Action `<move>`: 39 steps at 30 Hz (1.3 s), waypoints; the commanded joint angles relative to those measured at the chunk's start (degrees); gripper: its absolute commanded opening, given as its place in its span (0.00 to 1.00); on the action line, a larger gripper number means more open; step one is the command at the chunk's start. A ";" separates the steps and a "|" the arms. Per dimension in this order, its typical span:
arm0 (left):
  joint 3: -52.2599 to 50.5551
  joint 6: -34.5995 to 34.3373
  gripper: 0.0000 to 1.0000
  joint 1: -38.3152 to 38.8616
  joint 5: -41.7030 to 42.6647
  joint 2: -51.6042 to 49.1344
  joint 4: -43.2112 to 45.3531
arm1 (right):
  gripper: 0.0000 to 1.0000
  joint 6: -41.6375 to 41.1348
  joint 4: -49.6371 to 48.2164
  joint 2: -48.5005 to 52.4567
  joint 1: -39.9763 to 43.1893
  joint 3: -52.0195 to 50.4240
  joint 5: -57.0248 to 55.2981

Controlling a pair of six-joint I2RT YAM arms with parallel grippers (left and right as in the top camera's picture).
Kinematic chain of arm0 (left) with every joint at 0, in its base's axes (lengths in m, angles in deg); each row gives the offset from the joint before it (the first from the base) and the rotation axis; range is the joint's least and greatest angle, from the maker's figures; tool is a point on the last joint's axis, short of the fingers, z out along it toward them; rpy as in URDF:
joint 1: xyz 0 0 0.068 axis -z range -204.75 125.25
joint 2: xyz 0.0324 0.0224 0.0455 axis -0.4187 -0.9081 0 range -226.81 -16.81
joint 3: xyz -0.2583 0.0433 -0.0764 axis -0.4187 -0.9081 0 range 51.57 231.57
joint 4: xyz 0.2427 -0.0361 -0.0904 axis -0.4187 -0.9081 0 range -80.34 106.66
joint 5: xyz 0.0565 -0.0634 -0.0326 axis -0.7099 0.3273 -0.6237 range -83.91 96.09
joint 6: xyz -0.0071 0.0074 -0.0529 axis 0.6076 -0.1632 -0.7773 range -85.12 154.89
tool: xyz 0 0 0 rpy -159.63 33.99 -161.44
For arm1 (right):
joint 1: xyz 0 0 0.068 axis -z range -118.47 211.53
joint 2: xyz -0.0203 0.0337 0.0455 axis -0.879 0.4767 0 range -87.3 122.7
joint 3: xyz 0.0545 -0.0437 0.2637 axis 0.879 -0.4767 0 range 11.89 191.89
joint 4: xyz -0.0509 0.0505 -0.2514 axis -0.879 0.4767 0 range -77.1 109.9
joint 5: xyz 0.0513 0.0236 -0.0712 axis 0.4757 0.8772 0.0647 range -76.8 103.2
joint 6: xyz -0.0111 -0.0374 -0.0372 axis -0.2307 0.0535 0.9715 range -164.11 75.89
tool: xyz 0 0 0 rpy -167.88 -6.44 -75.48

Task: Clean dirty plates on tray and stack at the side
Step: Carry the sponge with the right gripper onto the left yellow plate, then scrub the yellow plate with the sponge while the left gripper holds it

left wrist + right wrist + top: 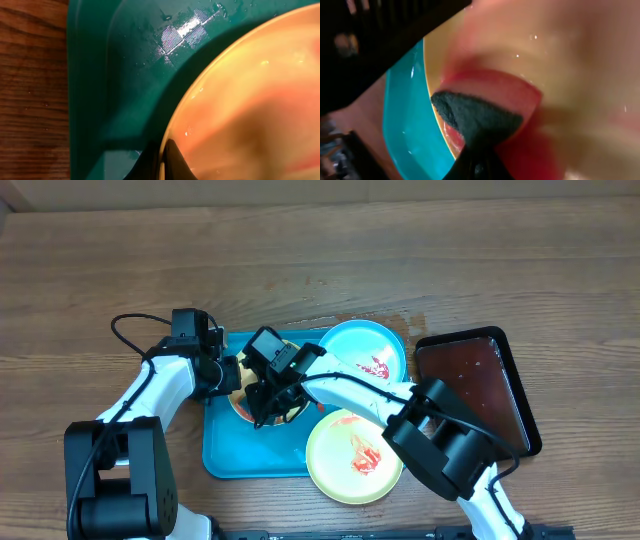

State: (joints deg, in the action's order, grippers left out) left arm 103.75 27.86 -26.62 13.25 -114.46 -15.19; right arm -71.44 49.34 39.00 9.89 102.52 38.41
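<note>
Wiping is in hand: on the tray (130,75), left gripper (161,152) clamps the yellow plate (250,110) by its nine o'clock rim; right gripper (479,156) pinches a dark sponge (475,117) against red sauce (520,92). Next, I think, firm sweeps.

Dark sponge (476,118) on sauce-smeared plate (570,60)

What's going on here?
The left gripper pinches the rim of a yellow plate on the turquoise tray, while the right gripper presses a dark sponge into the red sauce on it. The blue plate and another yellow-green plate, both smeared red, wait at the tray's right side.
</note>
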 commanded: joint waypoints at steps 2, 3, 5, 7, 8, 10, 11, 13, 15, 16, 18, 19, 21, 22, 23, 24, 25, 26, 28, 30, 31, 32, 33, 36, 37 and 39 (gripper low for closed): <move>-1.27 0.39 0.04 0.55 -1.60 -2.60 -0.39 | 0.04 -3.48 -2.49 4.39 1.66 -0.24 6.05; -1.27 0.39 0.04 0.55 -1.60 -2.60 -0.39 | 0.04 -4.17 -3.30 4.76 2.27 -0.24 6.27; -1.27 0.42 0.04 0.55 -1.60 -2.60 -0.39 | 0.04 -4.81 -5.66 5.51 3.65 -0.24 7.15; -1.27 0.42 0.04 0.55 -1.60 -2.60 -0.39 | 0.04 -5.95 -8.52 5.79 5.29 -0.24 7.32; -1.27 0.42 0.04 0.55 -1.60 -2.60 -0.37 | 0.04 -6.27 -9.79 5.79 6.12 -0.24 7.30; -1.27 0.42 0.04 0.55 -1.60 -2.60 -0.31 | 0.04 -8.41 -12.17 5.79 7.85 -0.24 7.13; -1.27 0.42 0.04 0.55 -1.60 -2.60 -0.24 | 0.04 -9.27 -13.29 5.79 8.81 -0.24 7.02; -1.27 0.42 0.04 0.55 -1.64 -2.60 -0.20 | 0.04 -11.10 -14.99 5.79 10.56 -0.24 6.08; -1.27 0.42 0.04 0.55 -1.90 -2.60 -0.24 | 0.04 -11.98 -15.74 5.79 12.07 -0.24 4.70; -1.27 0.42 0.04 0.57 -2.23 -2.60 -0.26 | 0.04 -11.98 -15.78 5.79 12.90 -0.24 3.85; -1.27 0.39 0.04 0.55 -2.84 -2.60 -0.46 | 0.04 -11.96 -15.10 5.79 14.03 -0.24 1.49; -1.27 0.39 0.04 0.55 -3.10 -2.60 -0.50 | 0.04 -11.93 -14.47 5.79 14.51 -0.24 0.15; -1.27 0.39 0.04 0.55 -3.13 -2.60 -0.48 | 0.04 -11.91 -12.55 5.79 15.50 -0.22 -1.86; -1.27 0.39 0.04 0.55 -3.13 -2.60 -0.46 | 0.04 -11.89 -11.17 5.79 15.89 -0.22 -2.27; -1.27 0.39 0.04 0.55 -3.13 -2.60 -0.46 | 0.04 -11.67 -9.73 5.79 16.20 -0.22 -2.25; -1.27 0.39 0.04 0.55 -3.13 -2.60 -0.46 | 0.04 -11.39 -8.09 5.79 16.39 -0.22 -2.29; -1.27 0.39 0.04 0.55 -3.13 -2.60 -0.46 | 0.04 -10.84 -6.29 5.77 16.55 -0.22 -2.58; -1.27 0.39 0.04 0.55 -3.13 -2.60 -0.46 | 0.04 -10.08 -4.35 5.77 16.63 -0.22 -3.08; -1.27 0.39 0.04 0.55 -3.13 -2.60 -0.46 | 0.04 -9.53 -0.85 5.77 16.68 -0.15 -4.90; -1.27 0.37 0.04 0.55 -3.10 -2.60 -0.42 | 0.04 -8.22 2.16 5.77 16.68 -0.09 -7.08; -1.27 0.39 0.04 0.55 -3.13 -2.60 -0.42 | 0.04 -8.20 3.96 5.77 16.68 0.13 -8.46; -1.27 0.39 0.04 0.55 -3.13 -2.60 -0.42 | 0.04 -7.72 5.70 5.77 16.68 0.42 -9.84; -1.27 0.39 0.04 0.55 -3.13 -2.60 -0.42 | 0.04 -6.62 7.02 5.77 16.68 0.72 -10.69; -1.27 0.39 0.04 0.55 -3.13 -2.60 -0.37 | 0.04 -2.89 10.82 5.77 16.57 2.10 -12.09; -1.27 0.37 0.05 0.55 -3.10 -2.60 -0.37 | 0.04 -1.31 12.20 5.77 16.41 2.64 -12.09; -1.27 0.15 0.04 0.55 -3.10 -2.60 -0.39 | 0.04 0.94 14.91 5.77 15.98 3.52 -12.09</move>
State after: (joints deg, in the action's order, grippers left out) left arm 103.75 27.84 -26.47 13.25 -114.46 -15.02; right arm -75.57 60.20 42.06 25.52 107.76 35.81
